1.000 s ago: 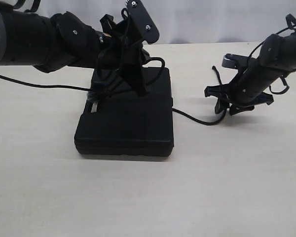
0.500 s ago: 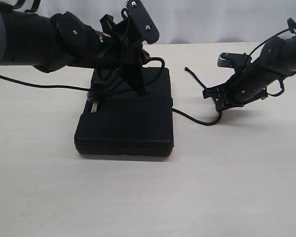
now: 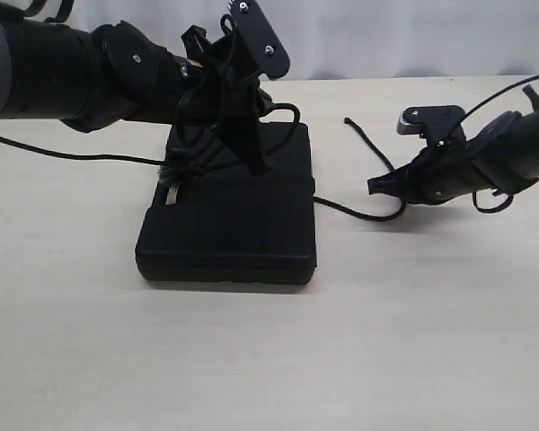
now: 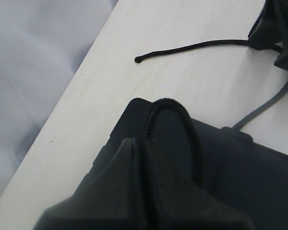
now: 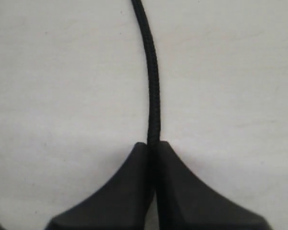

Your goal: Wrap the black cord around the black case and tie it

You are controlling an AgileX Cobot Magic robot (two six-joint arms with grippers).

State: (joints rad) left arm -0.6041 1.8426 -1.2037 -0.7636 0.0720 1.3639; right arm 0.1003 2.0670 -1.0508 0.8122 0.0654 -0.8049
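Note:
The black case [image 3: 229, 220] lies flat on the pale table, left of centre. My left gripper [image 3: 254, 164] hangs over its top, shut on the black cord [image 4: 169, 102], which arcs up in a loop over the case [image 4: 245, 167] just past the fingertips. A fuzzy knot [image 3: 172, 171] sits at the case's left edge. From the case's right side the cord [image 3: 355, 215] runs across the table to my right gripper [image 3: 379, 187], held low and shut on it. In the right wrist view the cord [image 5: 151, 76] runs straight out from the closed gripper [image 5: 152, 143]. The plain end [image 3: 347, 120] lies beyond.
A smooth robot cable [image 3: 72, 154] trails over the table at the left. The table's far edge [image 4: 72, 86] meets a grey cloth backdrop [image 3: 386, 36]. Bare tabletop [image 3: 251, 359] stretches in front of the case.
My right gripper has shut on the cord and tipped down toward the table. The cord's free end has swung a little left. The left arm and case have not moved.

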